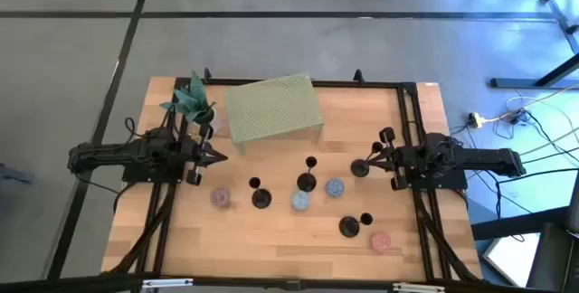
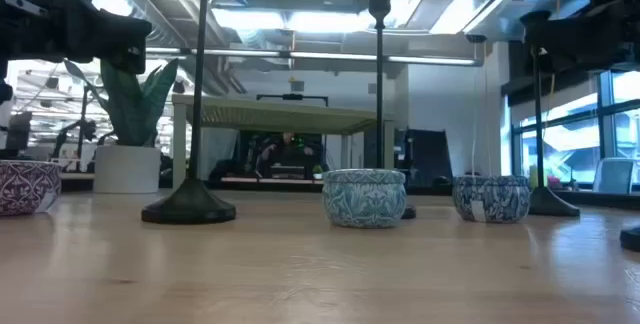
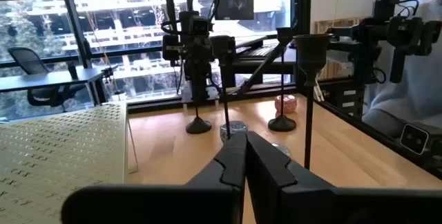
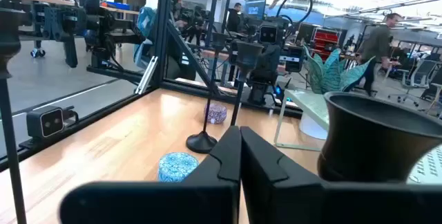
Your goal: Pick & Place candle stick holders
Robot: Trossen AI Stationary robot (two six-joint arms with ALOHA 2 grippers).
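Observation:
Four black candle stick holders stand upright on their round bases on the wooden table: one left of centre [image 1: 261,198], one at the centre [image 1: 306,182], one at the right [image 1: 359,168] and one near the front [image 1: 348,227]. My left gripper [image 1: 220,156] hovers shut at the table's left, pointing toward the centre [image 3: 245,144]. My right gripper [image 1: 373,155] hovers shut at the right [image 4: 239,141]. It is close beside the right holder, whose cup [image 4: 376,141] looms next to it in the right wrist view. Neither gripper has anything between its fingers.
A green perforated stand [image 1: 271,108] is at the far centre, and a potted plant [image 1: 192,101] at the far left. Several small candle tins sit among the holders: purple [image 1: 220,198], blue [image 1: 299,202], grey-blue [image 1: 335,187] and pink [image 1: 380,241]. A black frame [image 1: 412,112] borders the table.

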